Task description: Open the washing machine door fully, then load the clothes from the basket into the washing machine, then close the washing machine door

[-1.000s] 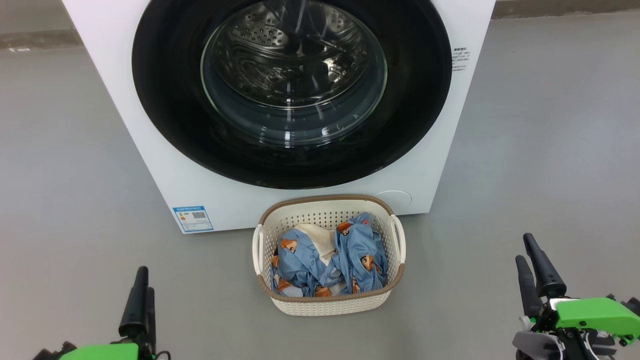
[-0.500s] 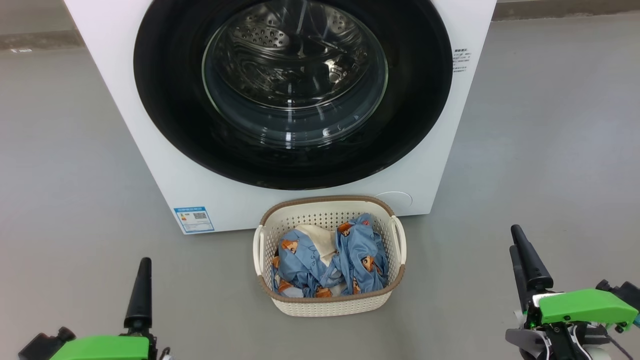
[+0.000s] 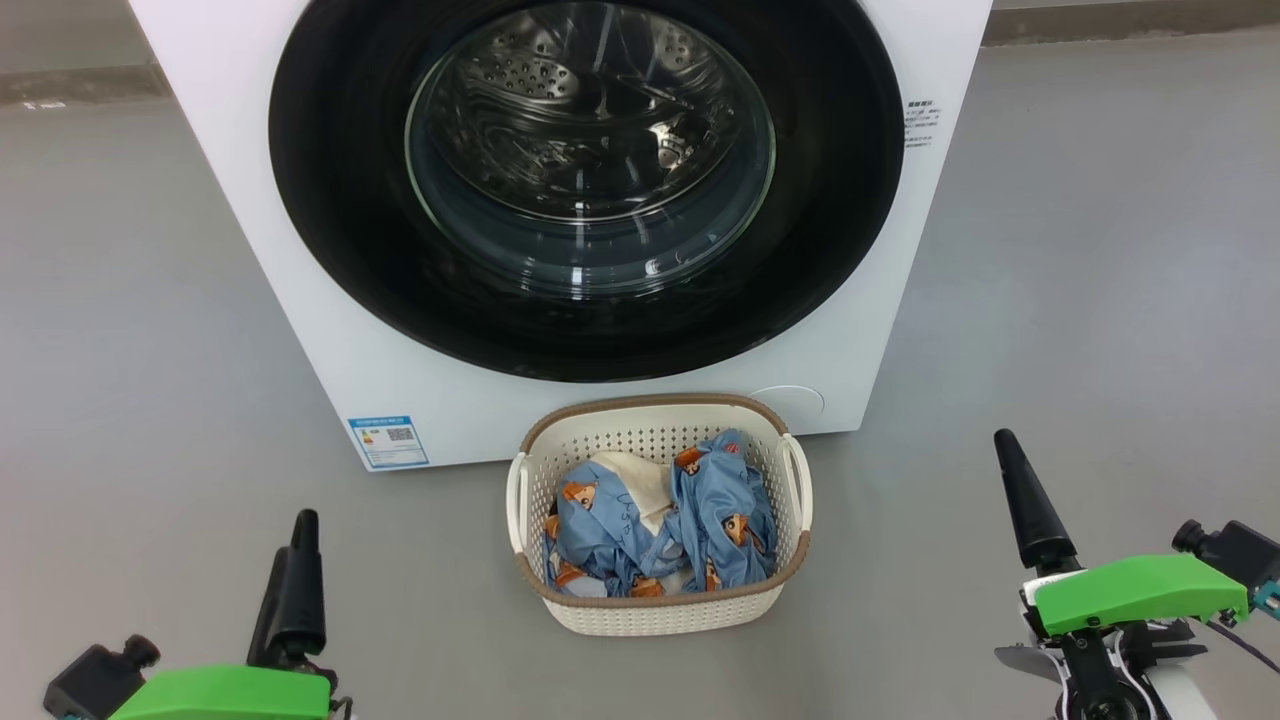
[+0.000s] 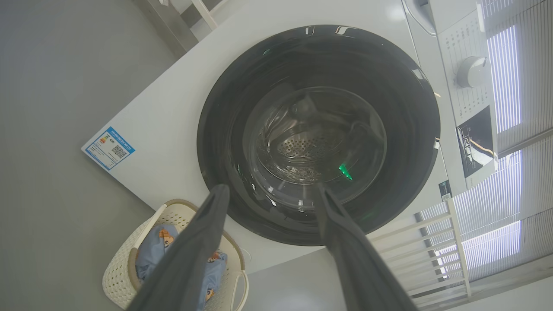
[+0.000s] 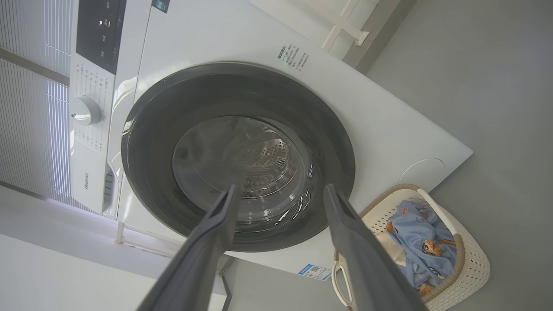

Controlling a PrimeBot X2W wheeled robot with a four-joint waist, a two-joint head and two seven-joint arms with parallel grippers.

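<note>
Washing machine door (image 3: 590, 190) shut; glossy black rim (image 3: 330, 200), clear glass bowl (image 3: 600, 240) (perforated drum (image 3: 560, 70) behind); blue printed clothes (image 3: 720, 510) heaped in basket (image 3: 650, 402); left gripper (image 4: 271, 188), right gripper (image 5: 281, 188) spread, empty.

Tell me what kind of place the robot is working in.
Likely a laundry area: a big white front-loading washing machine, a cream perforated plastic basket of light blue printed clothes, and slatted window blinds.

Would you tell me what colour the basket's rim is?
The basket has a brown woven-look rim, clearest in the head view.
</note>
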